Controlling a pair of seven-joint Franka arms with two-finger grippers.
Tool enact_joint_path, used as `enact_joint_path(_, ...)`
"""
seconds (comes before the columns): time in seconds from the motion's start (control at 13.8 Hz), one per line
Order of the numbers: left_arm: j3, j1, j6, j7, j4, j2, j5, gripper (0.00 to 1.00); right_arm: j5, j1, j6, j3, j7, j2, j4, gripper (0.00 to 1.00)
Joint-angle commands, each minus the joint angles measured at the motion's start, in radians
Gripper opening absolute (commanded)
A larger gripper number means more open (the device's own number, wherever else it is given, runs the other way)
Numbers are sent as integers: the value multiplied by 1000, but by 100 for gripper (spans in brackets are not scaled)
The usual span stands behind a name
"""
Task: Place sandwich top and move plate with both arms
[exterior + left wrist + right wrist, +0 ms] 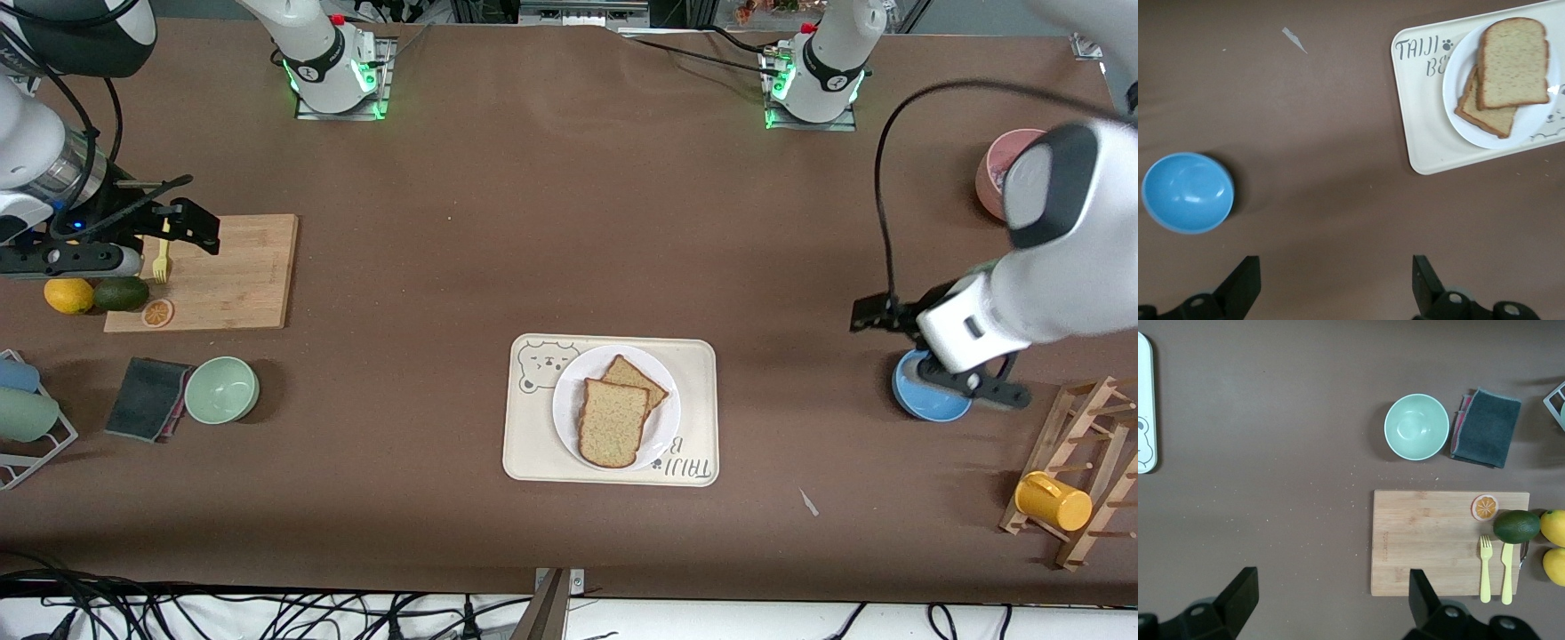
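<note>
The sandwich top (612,422) (1513,63), a light speckled bread slice, lies on the white plate (566,400) (1457,73). It partly covers a darker tan slice (642,377) (1488,117). The plate rests on a cream bear tray (533,444) (1418,120) in the middle of the table. My left gripper (925,347) (1336,263) hangs open and holds nothing, high over the table by the blue bowl. My right gripper (156,238) (1333,577) is open and holds nothing, high over the cutting board's edge.
A blue bowl (929,411) (1188,193) sits toward the left arm's end, with a pink bowl (991,169) and a wooden rack holding a yellow cup (1053,500). Toward the right arm's end are a cutting board (240,267) (1431,540), green bowl (221,389) (1417,427) and dark cloth (147,398).
</note>
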Motion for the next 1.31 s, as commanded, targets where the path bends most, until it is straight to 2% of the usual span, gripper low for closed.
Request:
enact_joint_path(0.0, -10, -4, -78, -31, -40, -137, 60, 100, -11, -7, -1, 7, -4, -5, 10, 100)
enact_joint_path(0.07, -8, -4, -104, -31, -51, -175, 63, 100, -11, -7, -7, 5, -4, -6, 15, 100)
enact_joint_path(0.22, -8, 0, -109, -31, -142, -276, 82, 100, -7, -7, -5, 7, 7, -8, 16, 100)
enact_joint_path(0.36, -1, -1, -86, -37, -210, -329, 85, 100, -1, -7, -2, 7, 13, -8, 16, 100)
enact_joint_path(0.44, -1, -9, -56, -39, -273, -362, 88, 100, 1, -7, -4, 7, 14, -6, 16, 100)
enact_joint_path(0.58, -1, -4, 94, -36, -461, -457, 90, 100, 4, -7, -1, 5, 13, -2, 16, 100)
enact_joint_path(0.73, 7, -3, 104, -66, -486, -485, 88, 100, 4, -7, 2, 5, 7, -2, 16, 100)
enact_joint_path(0.87, 41, -30, 114, -186, -493, -476, 83, 100, 1, -5, 1, 7, 13, -3, 18, 100)
enact_joint_path(1.23, 38, -29, 100, -175, -473, -465, 82, 100, 0, -5, -2, 7, 13, -3, 16, 100)
